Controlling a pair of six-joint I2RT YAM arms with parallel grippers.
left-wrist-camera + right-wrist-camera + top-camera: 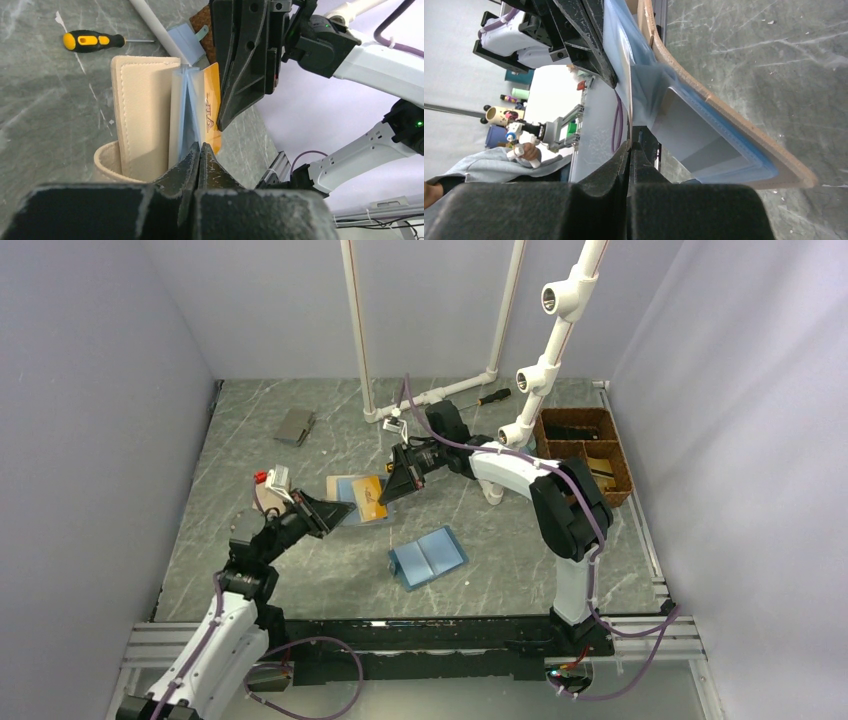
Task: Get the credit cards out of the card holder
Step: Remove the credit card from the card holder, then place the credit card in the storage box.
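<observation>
The card holder [350, 490] is held open above mid-table, tan outside with blue-grey panels inside. An orange credit card [372, 498] sticks out of its right side. My left gripper [335, 512] is shut on the holder's near-left edge; the left wrist view shows its tips [200, 152] pinching the blue-grey panel beside the tan cover [145, 115]. My right gripper [390, 490] is shut on the orange card [212, 112] from the far right. In the right wrist view its tips [629, 147] clamp the card edge-on, with the holder [709, 130] bowed beside it.
A light-blue bifold [428, 557] lies open just in front of the holder. A small grey wallet [294, 426] sits at the back left. A screwdriver [492, 397] and white pipe frame [440, 395] stand behind. A brown basket [585, 450] is at the right.
</observation>
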